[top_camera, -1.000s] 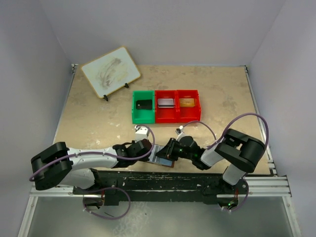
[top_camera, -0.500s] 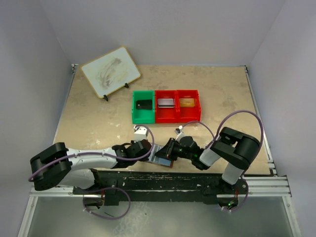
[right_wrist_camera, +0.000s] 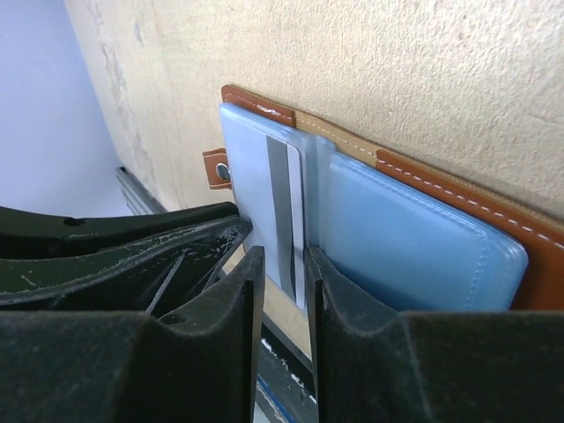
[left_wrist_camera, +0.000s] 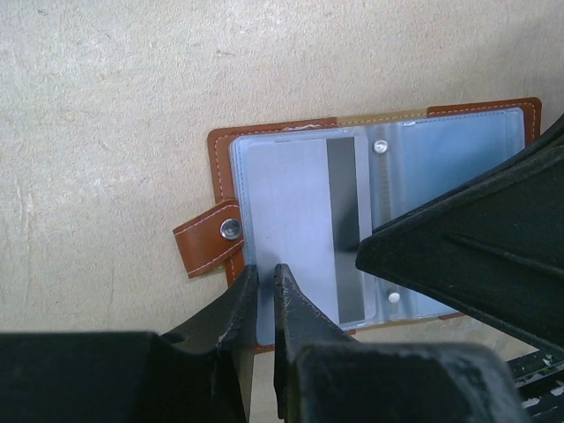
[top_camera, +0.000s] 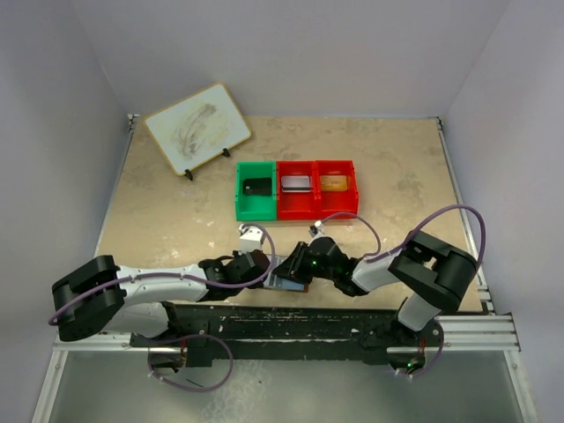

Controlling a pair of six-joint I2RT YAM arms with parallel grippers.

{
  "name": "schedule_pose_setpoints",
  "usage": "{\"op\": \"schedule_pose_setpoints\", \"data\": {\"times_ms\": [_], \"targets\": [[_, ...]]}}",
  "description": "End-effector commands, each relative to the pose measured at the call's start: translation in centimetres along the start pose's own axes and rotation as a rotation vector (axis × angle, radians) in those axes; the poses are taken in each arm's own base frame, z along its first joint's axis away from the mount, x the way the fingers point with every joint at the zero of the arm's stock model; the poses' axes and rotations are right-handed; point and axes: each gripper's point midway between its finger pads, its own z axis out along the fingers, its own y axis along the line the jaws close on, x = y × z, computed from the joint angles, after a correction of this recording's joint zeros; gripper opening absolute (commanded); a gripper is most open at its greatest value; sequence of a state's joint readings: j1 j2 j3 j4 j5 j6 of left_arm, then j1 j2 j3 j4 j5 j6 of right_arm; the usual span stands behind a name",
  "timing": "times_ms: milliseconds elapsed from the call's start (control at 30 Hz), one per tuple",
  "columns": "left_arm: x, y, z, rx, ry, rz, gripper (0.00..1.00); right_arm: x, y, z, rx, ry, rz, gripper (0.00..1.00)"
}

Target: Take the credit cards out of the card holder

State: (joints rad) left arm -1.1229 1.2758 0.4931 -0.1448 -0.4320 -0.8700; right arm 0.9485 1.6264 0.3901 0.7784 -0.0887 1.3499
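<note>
Card extraction, set-up stage. The card holder (top_camera: 287,282) is laid open on the desk (top_camera: 176,220) near its near edge, between the two arms, with the brown cover down and the pale blue panels up. Compared with a moment before, the right fingers (right_wrist_camera: 251,300) are shifted leftward across the right panel toward the left one, and the left fingers (left_wrist_camera: 291,300) are drawn almost together. The left fingers are now closing on the outer edge of the left panel, so the card holder is judged to be almost pinned in place. The right fingers are held narrowly apart. The near edge of a striped card (left_wrist_camera: 291,211) is seen in the gap between them, but no clamping is shown. No card is yet removed. The pull is judged to be prepared, not begun.
</note>
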Motion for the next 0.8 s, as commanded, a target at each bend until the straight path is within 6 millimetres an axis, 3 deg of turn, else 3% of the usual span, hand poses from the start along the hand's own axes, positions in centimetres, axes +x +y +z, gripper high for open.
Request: {"op": "schedule_pose_setpoints", "data": {"times_ms": [0,133,300,333,400,767], "targets": [[1.5,-4.4,-0.8,0.184,0.082,0.004,0.07,-0.8,-1.5,0.8,0.059,-0.062,-0.032,0.28],[2.3,-5.2,-0.7,0.208,0.104,0.051,0.05,0.5,-0.7,2.0,-0.001,0.016,-0.067,0.28],[2.9,-6.0,-1.0,0.232,0.11,0.087,0.0,0.3,-0.5,2.3,0.003,-0.004,-0.087,0.21],[3.0,-6.0,-0.9,0.231,0.109,0.083,0.0,0.1,-0.4,2.3,0.012,-0.013,-0.101,0.18],[2.9,-5.6,-0.8,0.214,0.102,0.072,0.0,-0.2,-0.2,2.0,0.022,-0.025,-0.145,0.01],[2.6,-3.6,-0.4,0.109,0.067,0.046,0.0,-0.3,-0.2,-0.4,0.017,-0.028,-0.133,0.0]]}}
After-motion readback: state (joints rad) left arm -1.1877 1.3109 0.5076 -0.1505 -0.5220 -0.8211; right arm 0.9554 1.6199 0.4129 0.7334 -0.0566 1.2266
